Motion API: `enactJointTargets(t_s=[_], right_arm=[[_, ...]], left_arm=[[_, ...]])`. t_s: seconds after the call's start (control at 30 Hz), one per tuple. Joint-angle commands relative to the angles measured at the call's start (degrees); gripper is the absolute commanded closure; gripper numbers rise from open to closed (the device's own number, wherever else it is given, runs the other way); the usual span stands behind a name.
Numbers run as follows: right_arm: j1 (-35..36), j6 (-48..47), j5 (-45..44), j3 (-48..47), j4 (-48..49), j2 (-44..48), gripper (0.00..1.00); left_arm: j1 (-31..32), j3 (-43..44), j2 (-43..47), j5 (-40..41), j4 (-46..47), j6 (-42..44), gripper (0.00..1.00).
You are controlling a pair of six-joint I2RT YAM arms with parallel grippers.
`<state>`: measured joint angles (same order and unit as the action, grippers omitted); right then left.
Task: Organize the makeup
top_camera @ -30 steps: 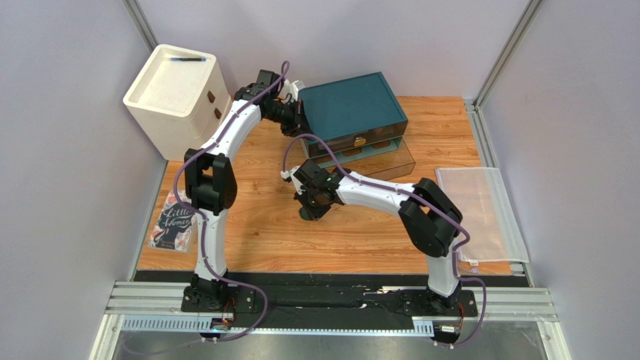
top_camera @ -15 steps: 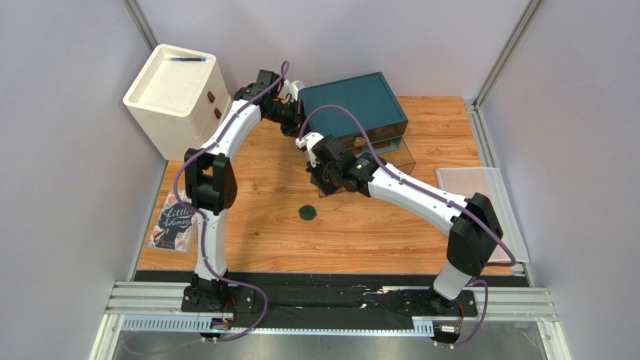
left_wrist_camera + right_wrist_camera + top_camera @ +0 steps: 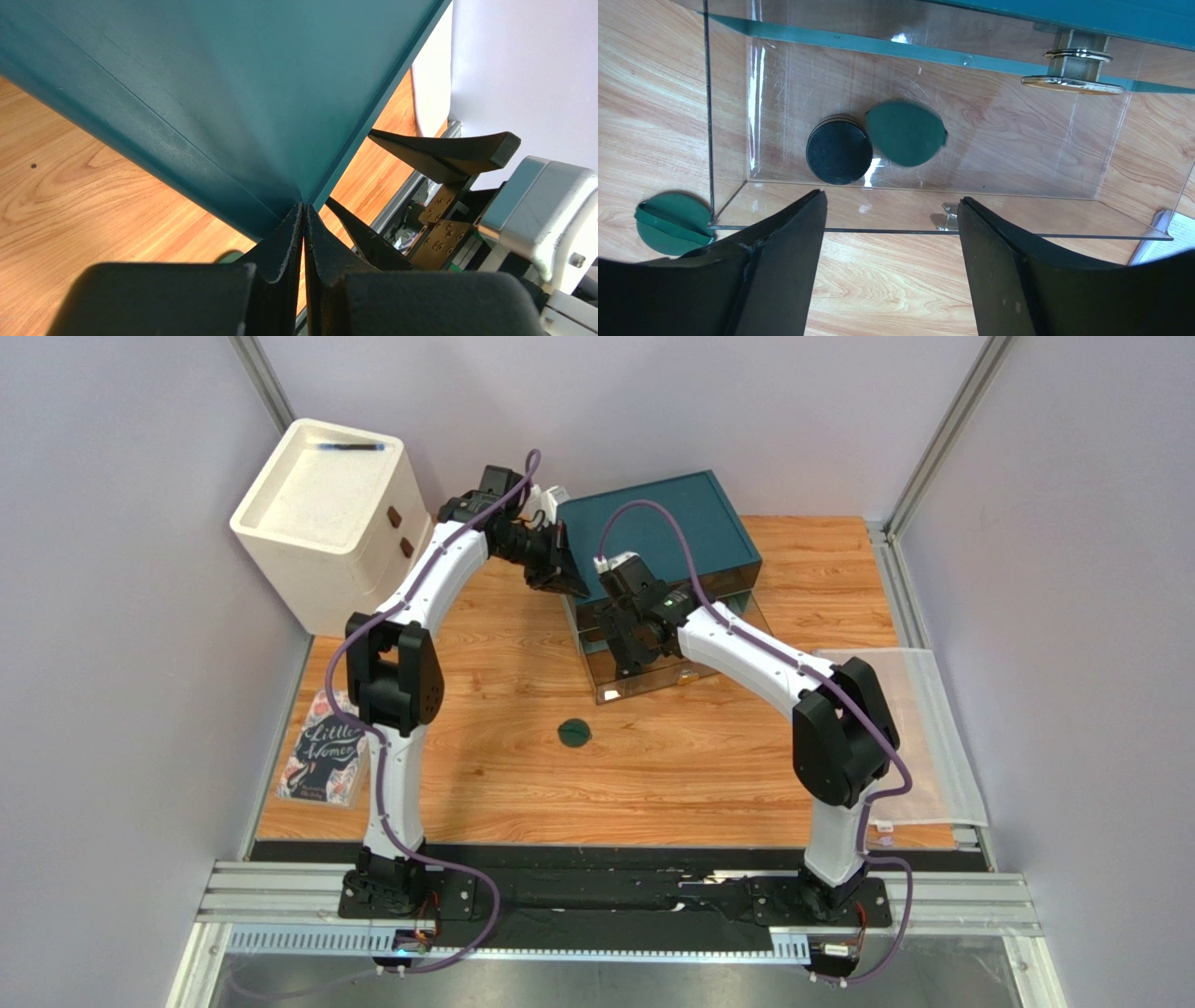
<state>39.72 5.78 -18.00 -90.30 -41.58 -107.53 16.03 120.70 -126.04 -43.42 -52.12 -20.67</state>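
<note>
Inside the clear drawer (image 3: 1018,157), black jar (image 3: 839,151) and green compact (image 3: 904,134) lie flat.

1. Far edge of the worktop (image 3: 673,770), middle: drawer unit (image 3: 659,525), lowest drawer (image 3: 1018,154) pulled out toward the near edge.
2. In that drawer: round jar (image 3: 839,150) on the left, flat compact (image 3: 904,133) just beside it on the right.
3. On the worktop before the drawer's left corner: second compact (image 3: 572,734).
4. Far left corner: cabinet (image 3: 330,518), pen (image 3: 348,444) on top.
5. Left edge: book (image 3: 326,749). Right edge: pouch (image 3: 898,728).
</note>
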Motion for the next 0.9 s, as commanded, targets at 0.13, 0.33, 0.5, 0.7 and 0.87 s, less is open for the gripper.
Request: enactJointTargets(t_s=[0.13, 0.33, 0.5, 0.7, 0.87], right_arm=[[2.46, -4.01, 3.13, 0.90, 3.34, 4.86, 0.27], [8.17, -8.24, 15.60, 5.57, 7.22, 5.84, 0.32], [11.78, -7.28, 21.33, 5.58, 6.95, 1.28, 0.37], [13.89, -7.28, 24.15, 3.03, 6.17, -4.00, 0.37], [14.42, -7.27, 22.66, 0.92, 5.55, -9.45, 0.40]], left_arm=[[-1.00, -0.21, -3.07, 5.36, -8.53, 2.56, 0.90], [-1.00, -0.03, -3.51, 5.01, -8.44, 2.21, 0.90], [-1.18, 0.23, -3.34, 5.19, -8.61, 2.30, 0.90], [-1.44, 0.94, -3.69, 5.36, -9.58, 2.74, 0.90], [-1.71, 1.38, -3.60, 5.36, -9.93, 2.82, 0.90]])
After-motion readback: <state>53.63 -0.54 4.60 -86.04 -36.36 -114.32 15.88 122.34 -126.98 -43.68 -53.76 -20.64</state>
